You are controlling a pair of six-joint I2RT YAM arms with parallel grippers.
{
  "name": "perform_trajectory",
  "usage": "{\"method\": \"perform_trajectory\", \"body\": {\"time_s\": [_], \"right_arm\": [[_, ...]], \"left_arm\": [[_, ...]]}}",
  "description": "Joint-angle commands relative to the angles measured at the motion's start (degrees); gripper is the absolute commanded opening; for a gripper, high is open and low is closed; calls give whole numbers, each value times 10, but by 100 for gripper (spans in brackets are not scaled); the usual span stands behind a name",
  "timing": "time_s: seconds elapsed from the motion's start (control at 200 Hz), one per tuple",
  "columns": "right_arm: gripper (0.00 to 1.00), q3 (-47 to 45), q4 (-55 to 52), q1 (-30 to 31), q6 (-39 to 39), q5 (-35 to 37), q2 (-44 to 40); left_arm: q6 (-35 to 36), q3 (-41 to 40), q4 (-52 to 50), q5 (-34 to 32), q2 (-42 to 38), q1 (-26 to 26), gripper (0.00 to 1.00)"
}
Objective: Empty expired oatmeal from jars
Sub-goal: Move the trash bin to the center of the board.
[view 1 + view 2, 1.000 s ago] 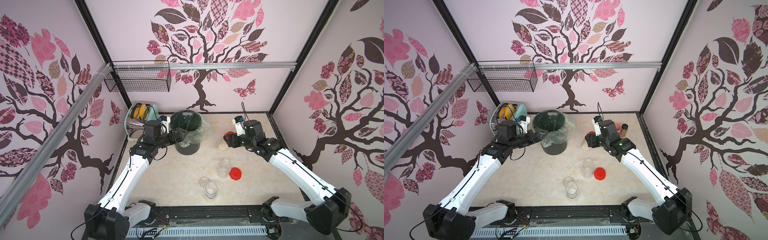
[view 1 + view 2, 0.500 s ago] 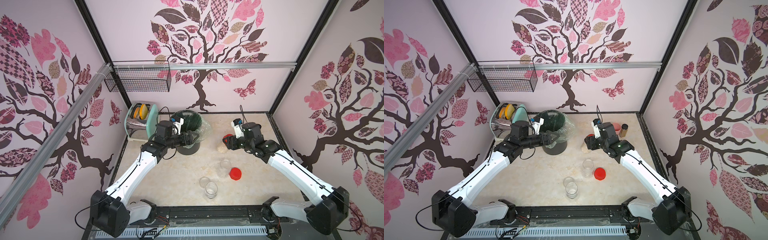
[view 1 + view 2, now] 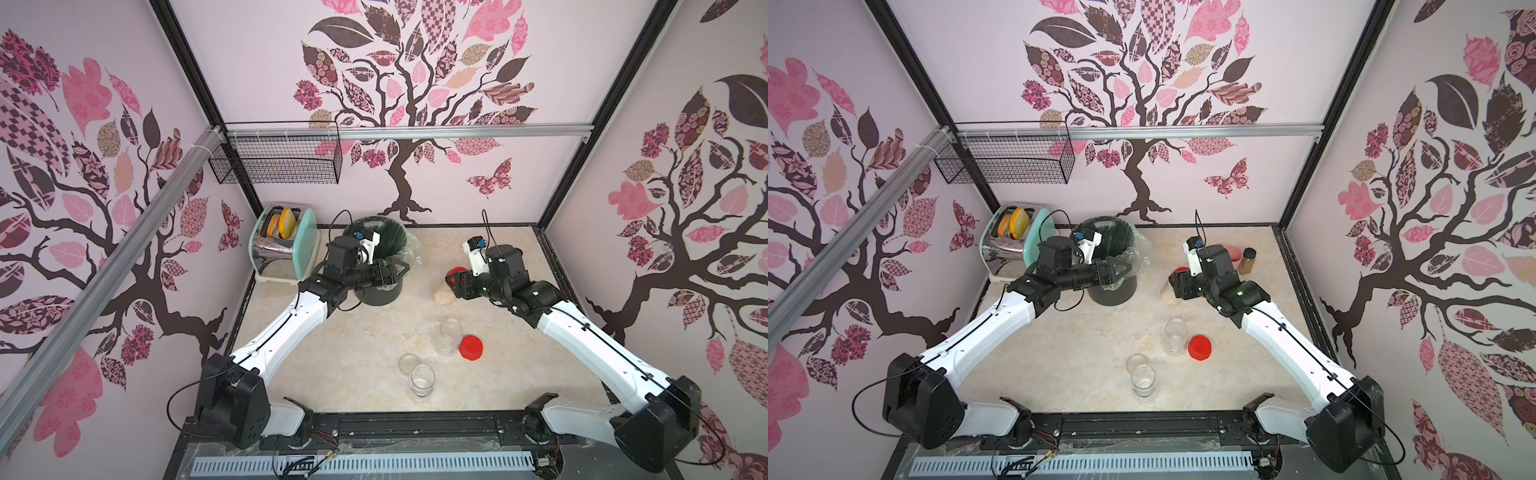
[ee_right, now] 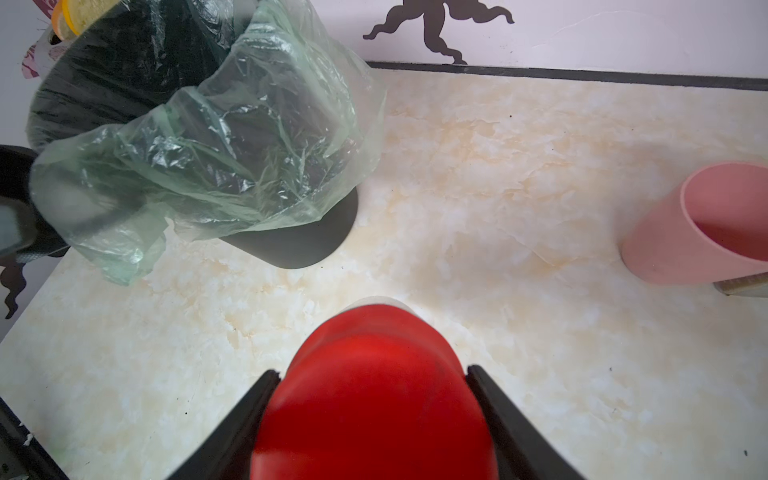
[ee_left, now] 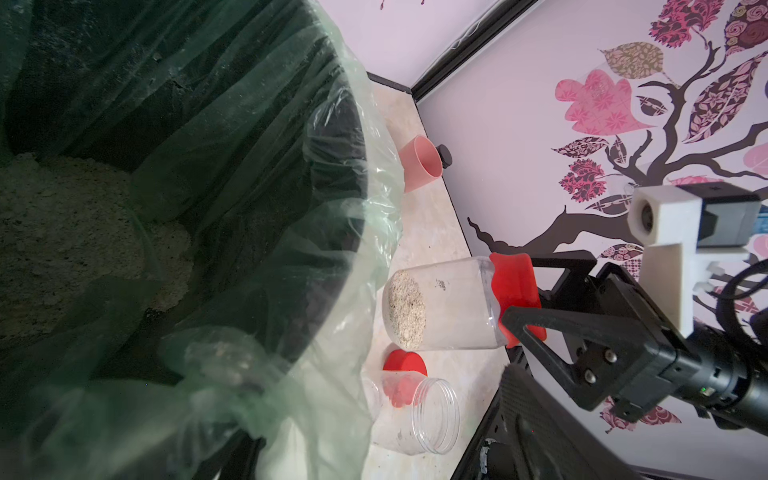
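Right gripper (image 4: 372, 370): jaws clamped on the red lid (image 5: 513, 286) of the lidded jar (image 5: 453, 307), one finger on each side. The grip is on the cap, not the clear wall, presumably to unscrew it or to carry the jar binward. Below the jaws, oatmeal (image 5: 405, 309) lies as a low layer at the jar's base. Whether that base touches the table (image 4: 498, 208) I cannot tell. Ahead of the jaws, near: bin (image 3: 378, 293) with green liner (image 4: 232, 137), likely set between the arms as the dump point. Left gripper (image 3: 397, 268) hovers at the bin rim, fingertips toward the right jaws. Open or closed: open, though the liner blurs it in the right wrist view. Only the left wrist view shows the dumped heap (image 5: 83, 232) inside the liner. Behind the right jaws: one open jar (image 3: 451, 336), apparently empty, loose red lid (image 3: 471, 348) just beside it, then another open jar (image 3: 422, 380). Pink cup (image 3: 1235, 253) and brown bottle (image 3: 1248, 261) show in a top view only where the wrist does not cover them.
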Motion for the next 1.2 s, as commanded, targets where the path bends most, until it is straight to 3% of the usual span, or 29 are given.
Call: {"method": "perform_trajectory", "body": {"time_s": [0.0, 0.28, 0.4, 0.6, 0.755, 0.885, 1.04, 1.195], "right_arm": [[59, -3, 12, 2, 4, 5, -15], [59, -10, 5, 2, 5, 11, -30], [59, -5, -2, 2, 4, 11, -36], [59, -6, -10, 2, 6, -8, -48], [59, 1, -21, 3, 11, -48, -49], [59, 18, -29, 3, 23, -123, -48], [59, 32, -3, 2, 52, -225, -47], [60, 40, 46, 7, 93, -310, -36]], "left_arm": [[-4, 32, 36, -7, 21, -12, 87], [-17, 87, 54, -18, 92, -30, 88], [-13, 88, 36, -31, 82, -30, 88], [19, 53, -39, -85, -4, -31, 90], [82, -2, -73, -119, -97, -30, 94], [172, -65, -78, -127, -186, -42, 98], [288, -139, -72, -161, -288, -98, 98], [350, -188, -39, -157, -347, -141, 98]]}}
